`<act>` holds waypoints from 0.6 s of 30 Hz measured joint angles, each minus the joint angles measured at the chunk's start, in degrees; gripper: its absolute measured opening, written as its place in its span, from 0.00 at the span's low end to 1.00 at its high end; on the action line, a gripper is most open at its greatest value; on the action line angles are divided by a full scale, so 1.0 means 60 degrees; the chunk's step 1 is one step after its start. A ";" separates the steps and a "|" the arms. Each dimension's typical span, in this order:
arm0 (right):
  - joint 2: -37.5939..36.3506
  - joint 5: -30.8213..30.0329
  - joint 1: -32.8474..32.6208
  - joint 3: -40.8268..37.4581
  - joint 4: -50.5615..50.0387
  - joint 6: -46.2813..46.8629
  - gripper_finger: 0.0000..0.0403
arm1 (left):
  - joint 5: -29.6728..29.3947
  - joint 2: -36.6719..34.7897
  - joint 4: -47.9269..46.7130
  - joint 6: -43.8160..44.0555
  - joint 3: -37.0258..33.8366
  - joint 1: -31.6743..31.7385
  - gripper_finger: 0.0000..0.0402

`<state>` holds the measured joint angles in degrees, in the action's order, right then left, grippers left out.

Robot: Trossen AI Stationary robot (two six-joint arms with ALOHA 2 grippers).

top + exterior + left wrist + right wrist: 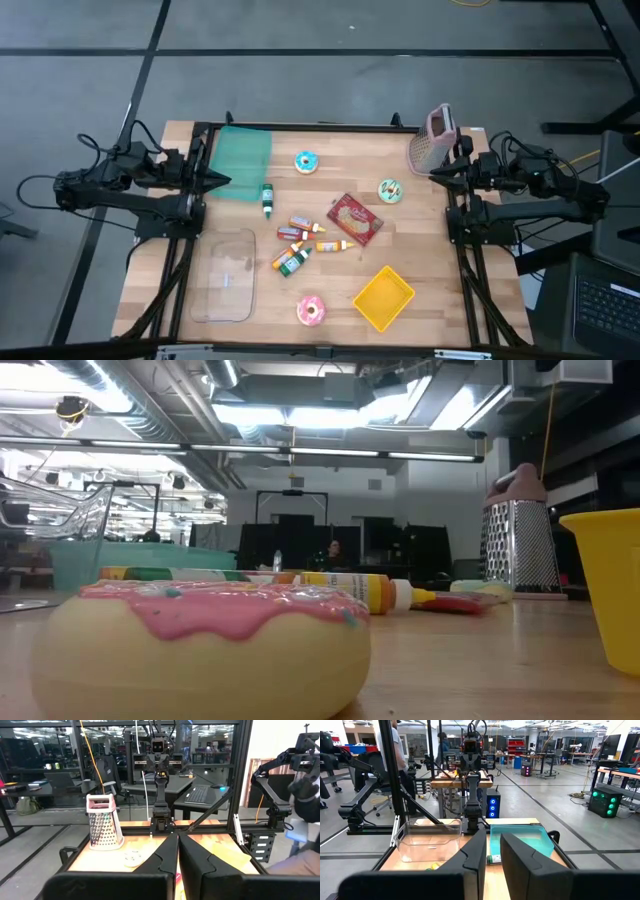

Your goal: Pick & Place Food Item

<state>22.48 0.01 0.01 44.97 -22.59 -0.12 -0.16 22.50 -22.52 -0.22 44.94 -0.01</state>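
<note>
Food items lie mid-table: a blue-iced donut (pixel 306 161), a green-iced donut (pixel 389 190), a pink-iced donut (pixel 311 311) flat on the wood near the front edge, a red cookie packet (pixel 354 218) and several sauce bottles (pixel 300 243) on their sides. My left gripper (pixel 228 181) hangs level over the table's left edge, shut (pixel 178 836), with nothing in it. My right gripper (pixel 432 173) hangs level over the right edge, its fingers a narrow gap apart (pixel 493 837) with nothing between them.
A teal bin (pixel 243 150) stands at the far left and a clear container (pixel 225 275) at the near left. A yellow container (pixel 384 297) sits near the front right. A metal grater (pixel 435 140) stands upright at the far right, beside my right gripper.
</note>
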 joint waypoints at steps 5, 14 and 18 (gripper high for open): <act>-0.0002 0.0002 0.0001 0.0002 0.0001 -0.0001 0.15 | 0.0000 0.0001 0.0000 0.0002 0.0001 0.0000 0.02; 0.0000 0.0002 0.0000 0.0000 0.0027 0.0011 0.15 | 0.0000 -0.0003 0.0000 -0.0002 0.0001 0.0000 0.03; 0.0000 0.0000 0.0000 0.0003 0.0472 -0.0027 0.15 | -0.0015 0.0000 0.0004 -0.0018 -0.0001 -0.0001 0.02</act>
<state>22.48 0.01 0.01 44.99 -19.76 -0.28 -0.25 22.50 -22.50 -0.32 44.93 -0.01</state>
